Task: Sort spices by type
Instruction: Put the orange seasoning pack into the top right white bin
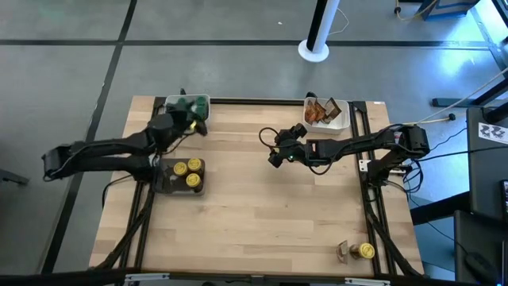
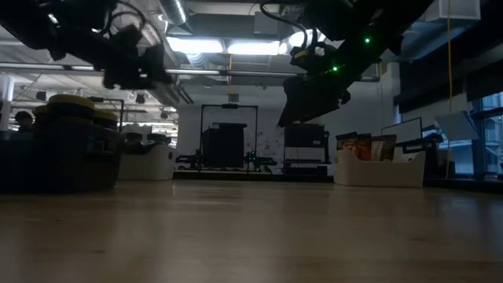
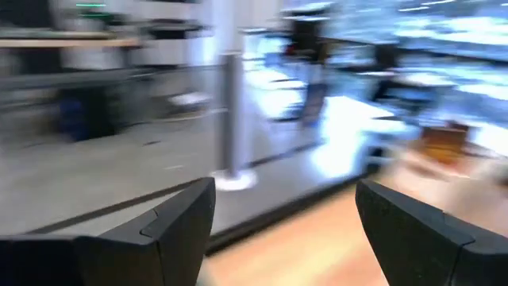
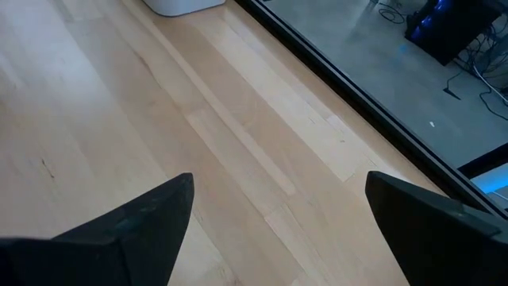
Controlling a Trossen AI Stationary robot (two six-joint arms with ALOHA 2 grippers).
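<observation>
Yellow-lid jar [image 1: 366,251] lies near-right on counter [image 1: 262,206]; right claw [image 1: 275,155] open, empty, nearer; left claw [image 1: 193,125] open far-left.

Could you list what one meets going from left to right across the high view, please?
Dark tray with yellow-lidded jars → left gripper, open, at the tray of green-lidded jars → right gripper, open, over bare table → white tray of packets → lone yellow-lidded jar at the near edge.
</observation>
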